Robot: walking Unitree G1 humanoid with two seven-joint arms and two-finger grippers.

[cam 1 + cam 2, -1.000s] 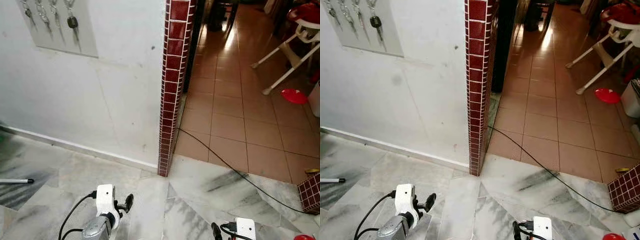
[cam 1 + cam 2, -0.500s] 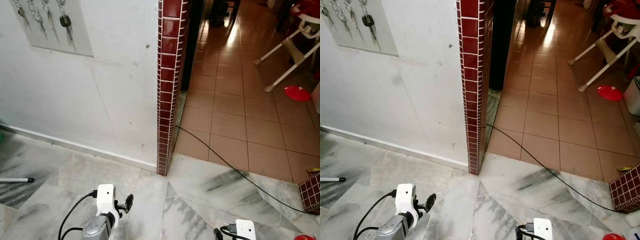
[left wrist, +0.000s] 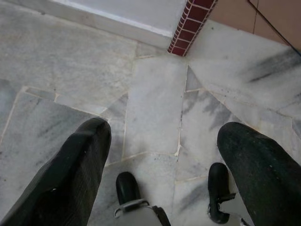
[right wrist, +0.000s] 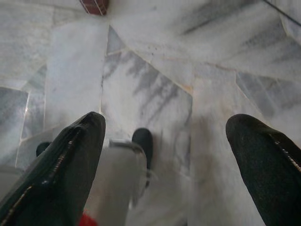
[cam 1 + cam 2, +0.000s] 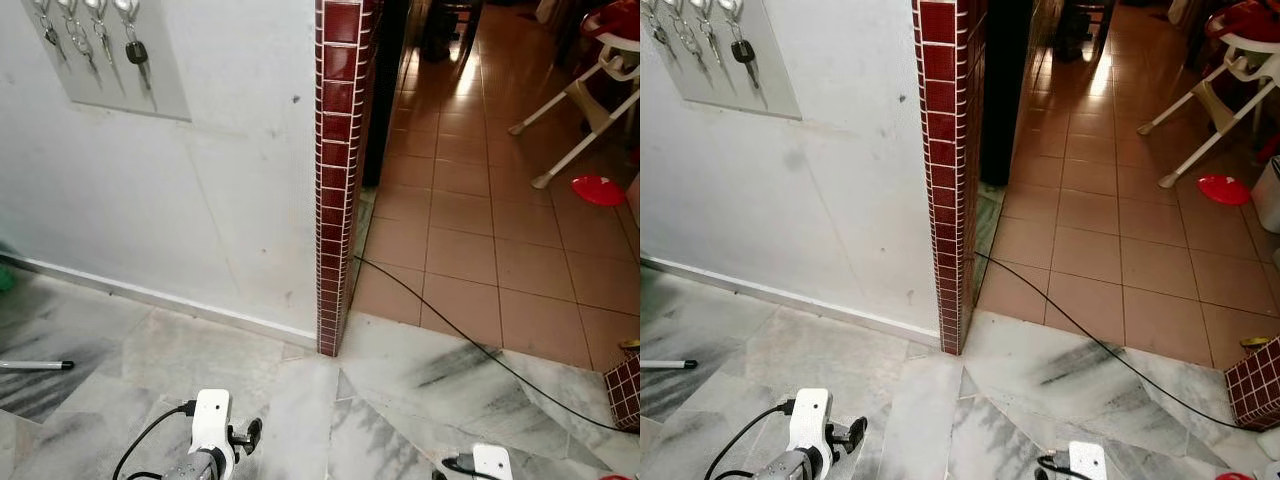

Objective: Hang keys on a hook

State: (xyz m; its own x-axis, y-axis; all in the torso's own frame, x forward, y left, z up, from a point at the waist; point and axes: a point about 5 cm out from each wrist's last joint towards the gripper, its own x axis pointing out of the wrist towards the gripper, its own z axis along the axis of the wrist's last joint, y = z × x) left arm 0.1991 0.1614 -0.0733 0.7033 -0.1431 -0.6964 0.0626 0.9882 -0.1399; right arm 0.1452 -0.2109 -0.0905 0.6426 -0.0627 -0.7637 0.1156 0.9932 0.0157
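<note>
Several silvery keys point(image 5: 95, 35), one black-headed, hang far above the left gripper point(image 3: 162, 141); both grippers point(image 4: 164, 134) spread wide, empty.

Wore a white boxy wrist block point(image 5: 210, 422) down and left of the red tiled pillar point(image 5: 335, 180), above the rounded silver casing point(image 5: 192, 468) of the left arm. Carried a black cable point(image 5: 150, 440) looping into that block's far side and a small black knob point(image 5: 247, 433) on the side nearer the pillar. Had a second white block point(image 5: 487, 461) with its own black lead, down and right of the pillar. Bore long, matte black, round-tipped fingers point(image 3: 70, 174) on the left gripper point(image 3: 160, 155) and the same on the right gripper point(image 4: 164, 150), one marked with a fine seam. Ended in rounded black feet point(image 3: 127, 188) under pale grey legs point(image 4: 120, 183).
</note>
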